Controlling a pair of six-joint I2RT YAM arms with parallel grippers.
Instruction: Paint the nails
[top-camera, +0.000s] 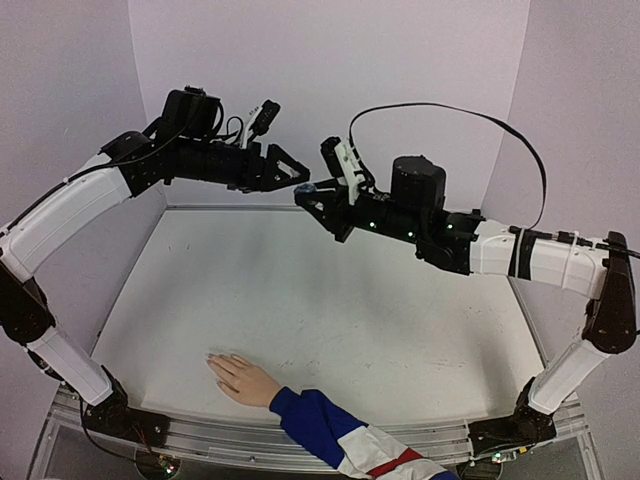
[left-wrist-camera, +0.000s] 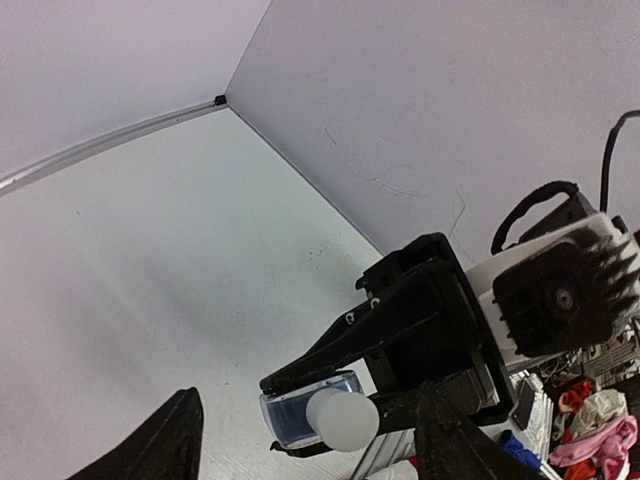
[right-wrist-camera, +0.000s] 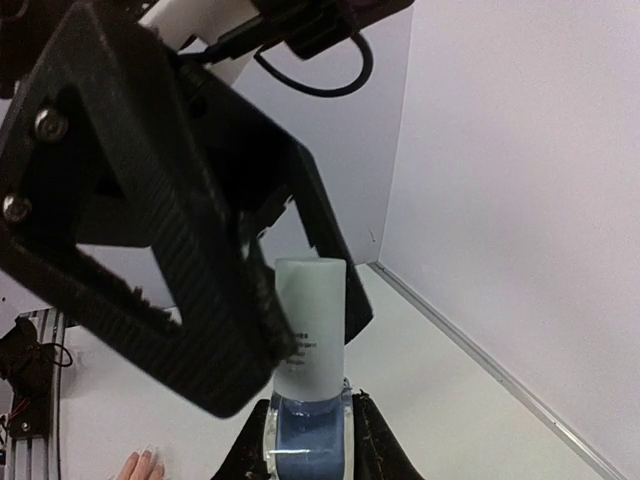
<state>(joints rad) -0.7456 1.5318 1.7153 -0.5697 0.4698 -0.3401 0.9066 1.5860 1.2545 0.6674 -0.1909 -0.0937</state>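
The right gripper (right-wrist-camera: 307, 440) is clamped on a small blue bottle (left-wrist-camera: 293, 416). The left gripper (top-camera: 298, 180) is spread apart around its white cap (left-wrist-camera: 342, 420). A pale hand (top-camera: 240, 378) is laid flat on the bench (top-camera: 340, 300).

Soft, even light from above; I see no hard shadows on the surface (top-camera: 330, 300). Walls (top-camera: 330, 100) behind it read lilac. Top view bows at its edges. Left claw (left-wrist-camera: 310, 445) blurs near its lens; white cap (left-wrist-camera: 342, 420) of the blue bottle (left-wrist-camera: 292, 415) looks washed out.

The white-capped blue bottle (right-wrist-camera: 308, 370), pinched in the right fingers (left-wrist-camera: 335, 350), fills the gap between the spread left fingers (right-wrist-camera: 190, 300). Beneath them is open air down to the worktop (top-camera: 330, 300), where the flesh-coloured hand (top-camera: 240, 378) lies far below.
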